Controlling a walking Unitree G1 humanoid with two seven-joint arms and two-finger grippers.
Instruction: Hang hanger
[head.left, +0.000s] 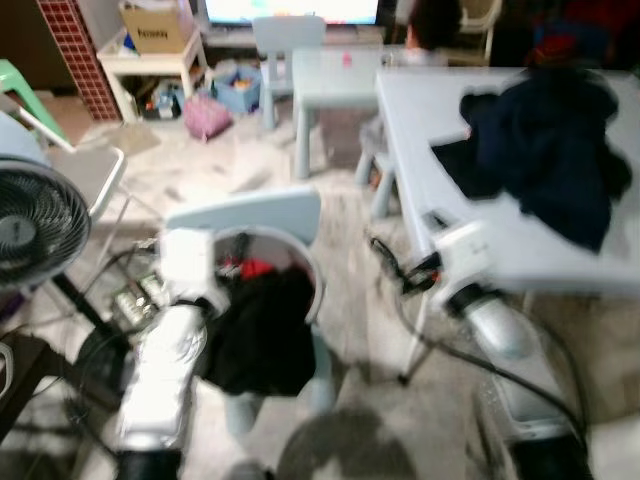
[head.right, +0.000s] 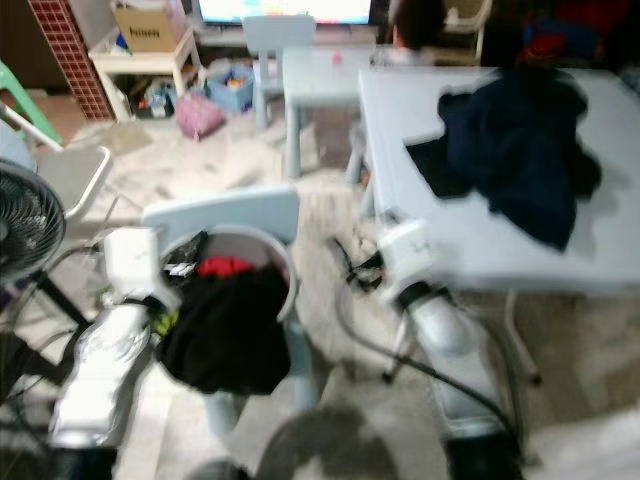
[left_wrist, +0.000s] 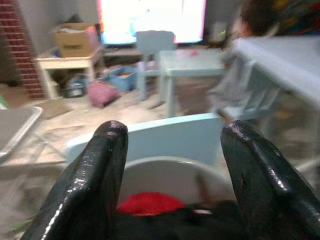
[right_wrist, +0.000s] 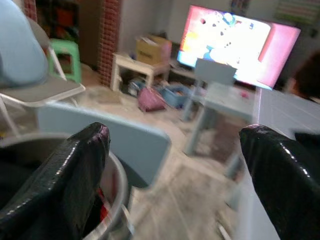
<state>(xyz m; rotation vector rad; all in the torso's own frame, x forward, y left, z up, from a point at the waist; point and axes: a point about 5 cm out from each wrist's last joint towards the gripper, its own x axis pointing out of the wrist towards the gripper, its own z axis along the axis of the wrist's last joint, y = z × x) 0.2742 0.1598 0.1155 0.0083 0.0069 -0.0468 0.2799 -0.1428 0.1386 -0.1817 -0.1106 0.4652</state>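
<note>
The views are blurred. A white round basket (head.left: 308, 268) sits on a small pale blue chair (head.left: 250, 210) just before me. It holds a black garment (head.left: 260, 335) that spills over the rim and a red cloth (head.left: 257, 268). My left gripper (left_wrist: 175, 130) hovers open just above the basket, nothing between its fingers (left_wrist: 100, 170). My right gripper (right_wrist: 175, 132) is open and empty too, between the basket (right_wrist: 112, 190) and the pale table (head.left: 420, 100). Dark navy clothes (head.left: 545, 150) lie heaped on that table.
A fan (head.left: 35, 225) and a grey folding chair (head.left: 90, 170) stand at my left. Cables trail across the floor (head.left: 390, 260). At the back are a small blue table (head.left: 335, 75), a cardboard box (head.left: 155, 25), a pink bag (head.left: 205, 115) and a seated person (head.left: 430, 25).
</note>
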